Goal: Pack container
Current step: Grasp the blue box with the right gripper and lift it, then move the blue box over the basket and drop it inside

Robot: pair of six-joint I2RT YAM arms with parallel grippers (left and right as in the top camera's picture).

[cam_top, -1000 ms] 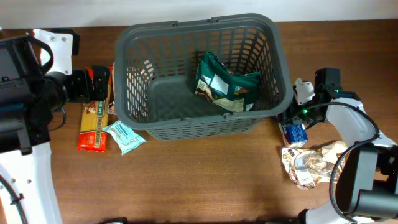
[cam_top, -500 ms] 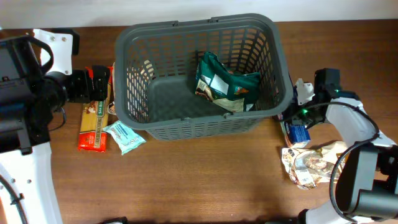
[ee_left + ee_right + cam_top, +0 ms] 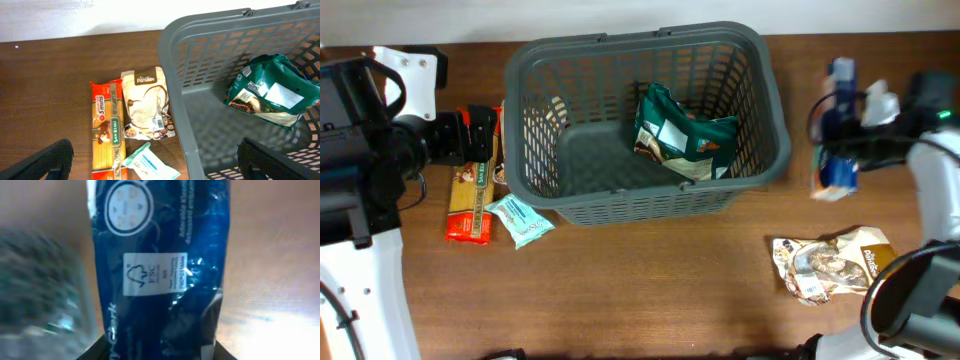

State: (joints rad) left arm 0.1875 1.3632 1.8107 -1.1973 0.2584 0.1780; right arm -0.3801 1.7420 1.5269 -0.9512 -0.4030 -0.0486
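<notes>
- Where the right gripper (image 3: 836, 136) hung near the desk's right edge, its jaws were clenched on a glossy blue plastic packet with a white label (image 3: 157, 255), which filled the right wrist view; both looked blurred from overhead.
- The left gripper (image 3: 155, 156) stood with its jaws released and wide apart, grasping nothing, over the strip of desk between the left edge and the basket.
- Under it lay a long red-and-orange spaghetti packet (image 3: 107, 132), a beige paper pouch with a brown printed face (image 3: 147, 105) just beside it, and a small teal-and-white sachet (image 3: 150, 162) touching the pouch's near end.
- The large dark grey plastic shopping basket with slotted sides (image 3: 640, 45) sat on the brown wooden desk (image 3: 650, 300) at the middle of the far edge, its left wall just beside the pouch and well apart from the right gripper.
- Inside it, against the right half of the solid base, lay a crumpled dark green foil bag with a white label (image 3: 680, 135).
- A crinkled silver-and-tan foil bag (image 3: 830, 263) lay towards the near right corner, apart from the basket.
</notes>
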